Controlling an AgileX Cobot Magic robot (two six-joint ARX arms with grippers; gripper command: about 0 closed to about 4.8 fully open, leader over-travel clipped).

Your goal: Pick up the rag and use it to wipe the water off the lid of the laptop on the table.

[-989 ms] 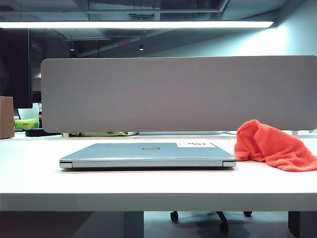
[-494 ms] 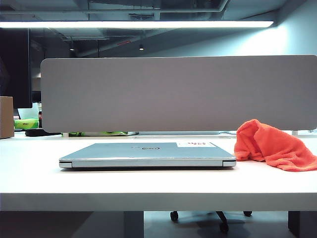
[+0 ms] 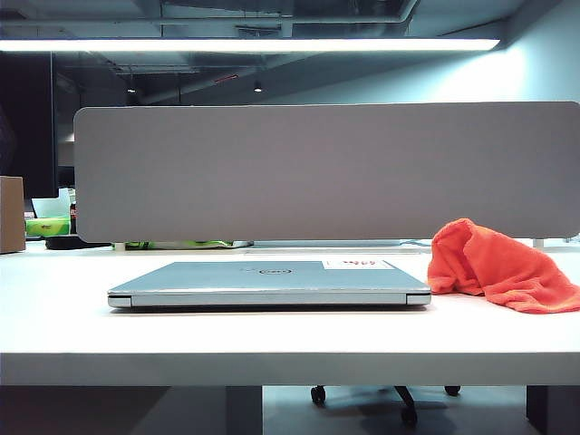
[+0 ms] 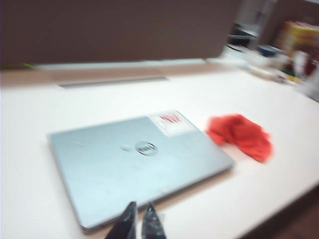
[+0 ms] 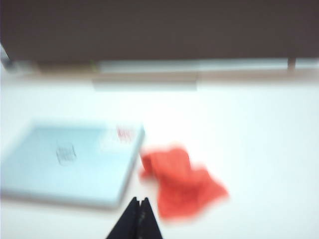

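A: Rag (image 3: 501, 265) status?

B: Bunched in a heap on the tabletop (image 3: 272, 335), just beside the laptop (image 3: 269, 283) on the sticker side, untouched. Lid (image 4: 134, 164) is shut flat; can't make out water, pics too blurry.

A: Fingers?

B: Neither arm shows in the exterior view. Right gripper (image 5: 138, 215): tips pinched together, nothing in them, hovering above the tabletop w/ the rag right ahead, a bit to one side. Left gripper (image 4: 139, 221): tips nearly meeting, also empty, over the laptop's near edge; rag lies off past the far corner.

A: So which arm goes?

B: Right, I'd say: nearer, straight line. Needs to open first. Rag's long axis runs away from the laptop, roughly.
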